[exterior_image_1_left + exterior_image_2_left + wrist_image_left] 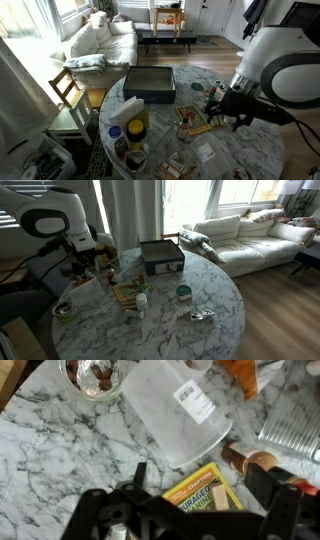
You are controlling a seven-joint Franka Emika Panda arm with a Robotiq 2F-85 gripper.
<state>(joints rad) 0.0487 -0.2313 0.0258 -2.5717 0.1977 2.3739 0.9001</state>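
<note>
My gripper (200, 473) comes in from the bottom of the wrist view, open, with nothing between its fingers. Just beneath it lies a yellow paperback book (203, 493) flat on the marble table (60, 450). Beyond the book, a clear plastic cup (175, 410) with a white label lies on its side. A brown bottle (252, 460) lies close to the right finger (265, 485). In both exterior views the gripper (222, 112) (88, 272) hovers over the cluttered side of the round table, near the book (193, 126) (125, 292).
A black box (150, 83) (160, 255) sits by the edge of the table. A bowl of nuts (90, 375), a clear ridged tray (295, 425), a green-lidded jar (183, 292) and a white bottle (142, 302) stand around. A wooden chair (68, 90) and a white sofa (100, 40) lie beyond the table.
</note>
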